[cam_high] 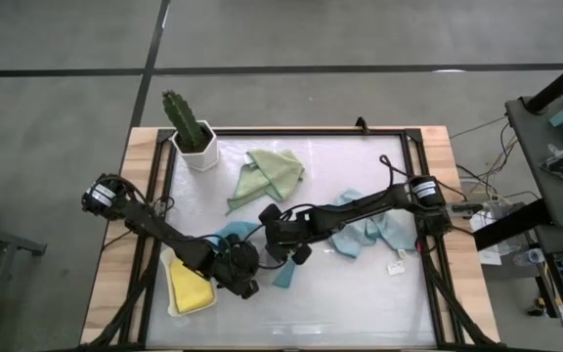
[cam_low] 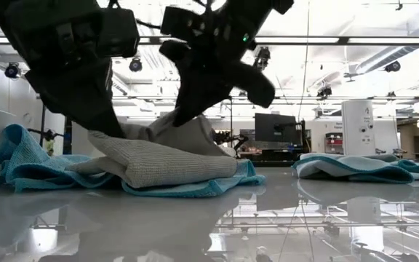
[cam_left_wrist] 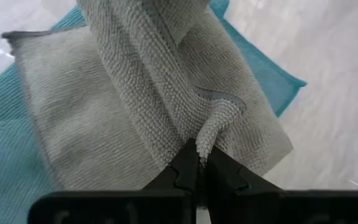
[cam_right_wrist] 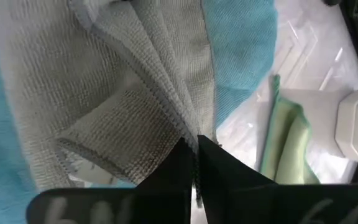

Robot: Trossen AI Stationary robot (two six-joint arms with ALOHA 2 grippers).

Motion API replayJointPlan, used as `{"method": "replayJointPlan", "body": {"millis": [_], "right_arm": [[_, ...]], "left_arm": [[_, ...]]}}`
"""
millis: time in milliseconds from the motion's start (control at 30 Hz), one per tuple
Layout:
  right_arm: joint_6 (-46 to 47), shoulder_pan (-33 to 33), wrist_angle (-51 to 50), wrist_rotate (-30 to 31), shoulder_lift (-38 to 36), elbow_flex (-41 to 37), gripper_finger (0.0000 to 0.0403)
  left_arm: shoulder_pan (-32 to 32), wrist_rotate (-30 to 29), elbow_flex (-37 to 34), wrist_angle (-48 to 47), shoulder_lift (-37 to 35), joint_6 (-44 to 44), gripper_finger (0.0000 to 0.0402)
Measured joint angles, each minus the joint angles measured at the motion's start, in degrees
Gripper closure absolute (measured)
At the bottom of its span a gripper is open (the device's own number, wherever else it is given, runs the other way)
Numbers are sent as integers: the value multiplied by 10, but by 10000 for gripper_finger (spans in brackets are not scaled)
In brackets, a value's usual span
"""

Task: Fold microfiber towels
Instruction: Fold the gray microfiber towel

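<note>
Mid-table, we see both grippers pinched shut on the grey towel (cam_low: 162, 161): the left gripper (cam_left_wrist: 197, 163) clamps a bunched edge, and the right gripper (cam_right_wrist: 193, 148) nips a hemmed corner. The cloth rises in a ridge between them and drapes down onto the teal towel (cam_low: 188, 188) spread beneath it. We judge the fold turns on that ridge, which runs from one set of fingers to the other, so both arms are equally close and must carry their ends together to lay it flat. The yellow towel (cam_high: 190, 288) lies by the left arm, the sage green towel (cam_high: 269, 174) near the potted cactus (cam_high: 190, 129), and the pale blue towel (cam_high: 371, 232) beneath the right arm. No legible writing shows on any cloth.
</note>
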Motion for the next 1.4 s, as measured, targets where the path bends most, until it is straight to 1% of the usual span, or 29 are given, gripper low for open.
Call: {"method": "replayJointPlan", "body": {"millis": [233, 300, 433, 533, 600, 767, 867, 967, 1067, 1233, 1333, 1400], "right_arm": [[-9, -7, 9, 8, 27, 11, 394], [1, -10, 9, 7, 28, 12, 391], [17, -18, 10, 4, 26, 15, 367], [22, -23, 11, 5, 26, 15, 341], [27, -24, 11, 4, 26, 15, 324], [45, -27, 7, 3, 24, 15, 295], [56, -28, -20, 6, 13, 15, 290], [90, -28, -64, 3, -8, 15, 291], [134, -28, -103, -17, -34, 12, 296], [204, -25, -156, -80, -54, 10, 298], [230, -18, -169, -122, -55, 6, 296], [239, -10, -165, -139, -55, -3, 297]], "left_arm": [[1, -12, -1, -3, 0, -1, 400], [1, -14, -1, -3, 0, -1, 392], [1, -19, -2, -5, 0, -9, 355], [1, -26, -2, -30, -4, -30, 329], [1, -28, -2, -47, -9, -43, 319], [1, -30, -2, -82, -30, -55, 313], [2, -36, -2, -115, -44, -58, 312], [2, -32, -2, -156, -54, -72, 313], [2, -27, -3, -177, -61, -76, 313], [2, 3, -3, -177, -63, -84, 313], [2, 8, -3, -176, -63, -89, 311], [2, 8, -3, -176, -63, -88, 305]]}}
